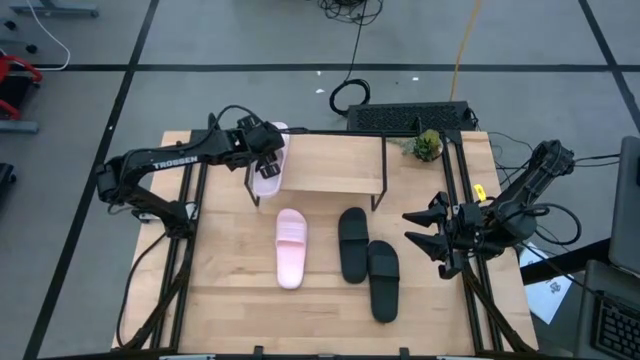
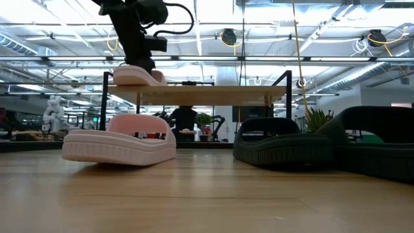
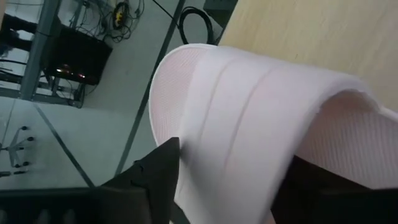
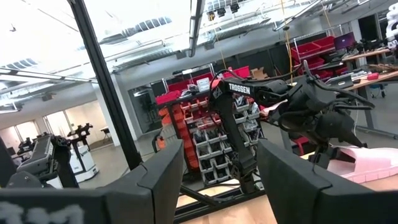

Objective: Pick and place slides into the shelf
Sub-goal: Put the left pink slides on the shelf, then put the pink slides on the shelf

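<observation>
At the left end of the shelf [image 1: 330,160] your left end effector [image 1: 268,160] sits over a pink slide [image 1: 268,172]. In its wrist view the dark fingers [image 3: 158,171] flank the wide strap, but you cannot tell whether they pinch it or have let go. The slide rests on the shelf board and hangs a little past its far edge, so it looks set down rather than carried; I'd judge this a placement being finished, with the sandal laid along the end to leave the rest of the board free.

Your right end effector [image 1: 428,232] waits near the right edge of the surface [image 1: 230,300], fingers spread and holding nothing, pointed inward toward the black pair. That pose is a parked one, level and high above the table.

In front of the shelf three slides lie on the surface: the second pink slide [image 1: 291,248] below the shelf's left half, a black slide [image 1: 352,244] beside it toward the middle, and another black slide [image 1: 383,280] just right of that and nearer the front edge, the two black ones close together or touching.

Count: four slides, two pink and two black; one on the shelf, three off it. One shelf, two arms. A small green plant [image 1: 427,146] stands by the shelf's right end.
</observation>
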`<state>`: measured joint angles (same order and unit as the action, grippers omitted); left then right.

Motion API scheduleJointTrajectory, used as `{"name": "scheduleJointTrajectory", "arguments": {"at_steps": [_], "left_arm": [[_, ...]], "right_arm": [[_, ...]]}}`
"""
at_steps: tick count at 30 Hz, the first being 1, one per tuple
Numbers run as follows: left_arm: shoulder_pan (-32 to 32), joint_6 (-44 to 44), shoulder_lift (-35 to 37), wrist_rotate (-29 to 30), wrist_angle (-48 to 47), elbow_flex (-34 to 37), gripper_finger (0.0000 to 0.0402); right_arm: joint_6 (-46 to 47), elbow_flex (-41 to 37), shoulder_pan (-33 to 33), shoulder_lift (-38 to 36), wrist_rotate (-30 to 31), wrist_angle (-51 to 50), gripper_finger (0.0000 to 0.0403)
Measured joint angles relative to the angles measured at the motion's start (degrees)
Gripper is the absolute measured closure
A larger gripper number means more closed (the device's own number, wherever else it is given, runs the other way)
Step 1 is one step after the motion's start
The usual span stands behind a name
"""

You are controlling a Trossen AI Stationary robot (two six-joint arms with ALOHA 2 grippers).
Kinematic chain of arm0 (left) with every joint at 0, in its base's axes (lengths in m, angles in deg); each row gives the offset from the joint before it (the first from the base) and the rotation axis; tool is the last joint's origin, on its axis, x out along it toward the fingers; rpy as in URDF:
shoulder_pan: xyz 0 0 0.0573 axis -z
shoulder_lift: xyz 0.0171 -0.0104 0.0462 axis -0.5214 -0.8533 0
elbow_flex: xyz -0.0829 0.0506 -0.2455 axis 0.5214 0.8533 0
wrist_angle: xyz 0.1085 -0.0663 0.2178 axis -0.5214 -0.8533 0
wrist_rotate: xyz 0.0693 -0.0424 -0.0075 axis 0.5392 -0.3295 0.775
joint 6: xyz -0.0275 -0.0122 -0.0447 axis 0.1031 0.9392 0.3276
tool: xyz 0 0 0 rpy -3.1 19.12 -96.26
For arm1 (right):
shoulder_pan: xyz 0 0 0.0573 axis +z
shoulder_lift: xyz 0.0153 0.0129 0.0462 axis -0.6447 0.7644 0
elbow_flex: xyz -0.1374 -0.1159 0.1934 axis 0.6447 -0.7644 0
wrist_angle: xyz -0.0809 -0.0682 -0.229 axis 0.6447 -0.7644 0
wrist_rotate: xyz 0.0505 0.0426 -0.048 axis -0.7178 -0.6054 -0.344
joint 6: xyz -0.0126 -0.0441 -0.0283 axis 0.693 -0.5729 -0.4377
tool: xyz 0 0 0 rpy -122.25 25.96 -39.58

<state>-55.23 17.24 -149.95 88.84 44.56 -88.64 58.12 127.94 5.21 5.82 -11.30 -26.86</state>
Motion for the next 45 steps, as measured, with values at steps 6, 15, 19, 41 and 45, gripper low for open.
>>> {"name": "scheduleJointTrajectory", "arguments": {"at_steps": [6, 15, 19, 41, 45], "left_arm": [[1.76, 0.33, -0.07, 0.17, -0.17, 0.0, 0.0166], [4.87, 0.62, -0.09, 2.58, -2.68, -2.63, 0.0147], [5.69, 2.49, -0.09, 3.08, -5.16, -4.81, 0.0146], [45.29, 37.79, -3.59, -11.99, -23.83, -17.27, 0.0147], [50.71, 37.89, -9.25, -6.35, -20.76, -17.28, 0.0147]], "right_arm": [[0.0, 0.0, -0.02, 0.0, 0.0, 0.02, 0.0209], [0.0, 0.0, 0.01, 0.0, 0.0, 0.0, 0.0209], [0.0, 0.0, -0.02, 0.0, 0.02, -0.04, 0.0209], [-6.03, 0.0, -0.01, 0.0, 0.13, -0.42, 0.0209], [-6.04, 0.0, -0.02, 0.0, 0.09, -0.44, 0.0209]]}}
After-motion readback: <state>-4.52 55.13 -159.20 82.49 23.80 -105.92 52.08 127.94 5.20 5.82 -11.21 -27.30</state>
